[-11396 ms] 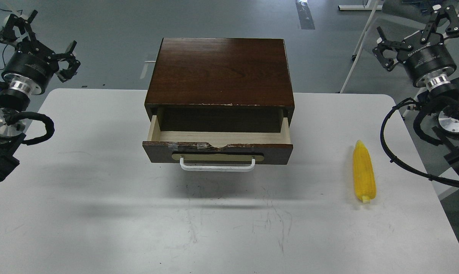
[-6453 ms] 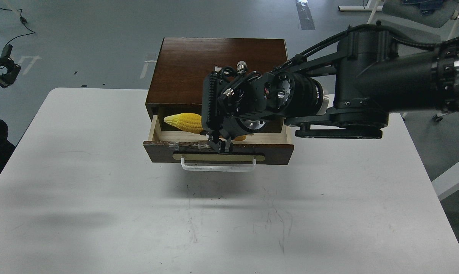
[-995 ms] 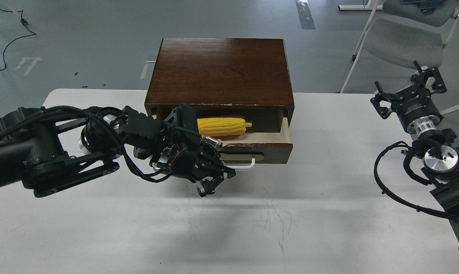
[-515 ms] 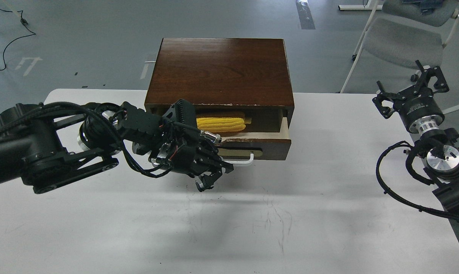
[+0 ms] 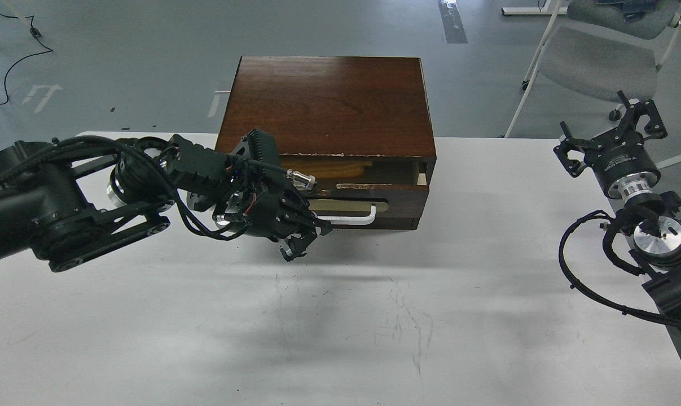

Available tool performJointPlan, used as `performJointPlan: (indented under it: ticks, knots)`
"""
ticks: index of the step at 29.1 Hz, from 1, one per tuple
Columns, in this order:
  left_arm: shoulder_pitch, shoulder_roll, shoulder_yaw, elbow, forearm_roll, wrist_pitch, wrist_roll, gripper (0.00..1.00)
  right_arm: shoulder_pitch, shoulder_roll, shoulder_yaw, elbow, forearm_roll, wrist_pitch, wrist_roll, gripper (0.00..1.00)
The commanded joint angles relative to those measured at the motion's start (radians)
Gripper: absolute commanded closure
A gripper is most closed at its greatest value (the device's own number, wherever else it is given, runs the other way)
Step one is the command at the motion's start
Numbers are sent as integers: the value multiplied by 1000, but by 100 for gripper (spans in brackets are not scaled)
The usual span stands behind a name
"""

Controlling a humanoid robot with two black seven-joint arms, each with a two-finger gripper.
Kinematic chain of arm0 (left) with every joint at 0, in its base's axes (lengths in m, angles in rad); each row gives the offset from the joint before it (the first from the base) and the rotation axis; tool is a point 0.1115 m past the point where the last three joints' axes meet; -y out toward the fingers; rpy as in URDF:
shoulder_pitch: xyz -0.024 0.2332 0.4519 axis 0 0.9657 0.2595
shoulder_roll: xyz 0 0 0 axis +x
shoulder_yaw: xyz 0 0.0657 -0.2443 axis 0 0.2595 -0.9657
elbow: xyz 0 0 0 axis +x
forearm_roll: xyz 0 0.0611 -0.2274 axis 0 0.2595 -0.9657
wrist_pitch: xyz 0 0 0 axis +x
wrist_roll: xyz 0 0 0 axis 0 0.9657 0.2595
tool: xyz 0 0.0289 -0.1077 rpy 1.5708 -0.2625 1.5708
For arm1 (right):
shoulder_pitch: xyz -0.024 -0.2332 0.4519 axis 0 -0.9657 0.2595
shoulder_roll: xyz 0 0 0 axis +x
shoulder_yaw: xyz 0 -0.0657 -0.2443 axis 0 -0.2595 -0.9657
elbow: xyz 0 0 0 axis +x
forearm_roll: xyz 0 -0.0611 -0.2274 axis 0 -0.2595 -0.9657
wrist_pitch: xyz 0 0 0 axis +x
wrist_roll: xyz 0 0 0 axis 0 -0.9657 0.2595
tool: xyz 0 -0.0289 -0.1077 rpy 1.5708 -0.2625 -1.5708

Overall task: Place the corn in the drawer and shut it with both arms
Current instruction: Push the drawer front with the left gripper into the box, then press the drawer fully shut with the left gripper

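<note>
Sliding on stiff wood, the drawer (image 5: pixel 368 194), nearly closed with the corn (image 5: pixel 329 168) inside, is best pushed at its front; left gripper (image 5: pixel 295 242) grip unclear, right gripper (image 5: pixel 611 141) spread, empty.

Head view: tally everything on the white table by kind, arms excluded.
Wooden cabinet: 1
Drawer, almost shut: 1
Corn, a sliver showing in the drawer gap: 1
Total: 3
</note>
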Motion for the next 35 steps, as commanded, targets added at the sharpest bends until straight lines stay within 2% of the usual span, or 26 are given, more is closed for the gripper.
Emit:
performJointPlan:
  ticks: [1, 10, 24, 32, 35]
  knots:
    - [-5, 0, 0, 9, 0, 0, 0, 100, 1, -10, 0, 0, 0, 0, 0, 0]
    - [-20, -10, 0, 90, 0, 0, -3, 100, 1, -16, 0, -1, 0, 0, 0, 0]
    - [-17, -17, 2, 134, 0, 7, -2, 100, 1, -16, 0, 2, 0, 0, 0, 0]
    - [-22, -17, -2, 138, 0, 10, -8, 100, -4, -32, -1, 5, 0, 0, 0, 0]
    - [-11, -17, -2, 98, 0, 10, -14, 100, -6, -32, -1, 5, 0, 0, 0, 0]
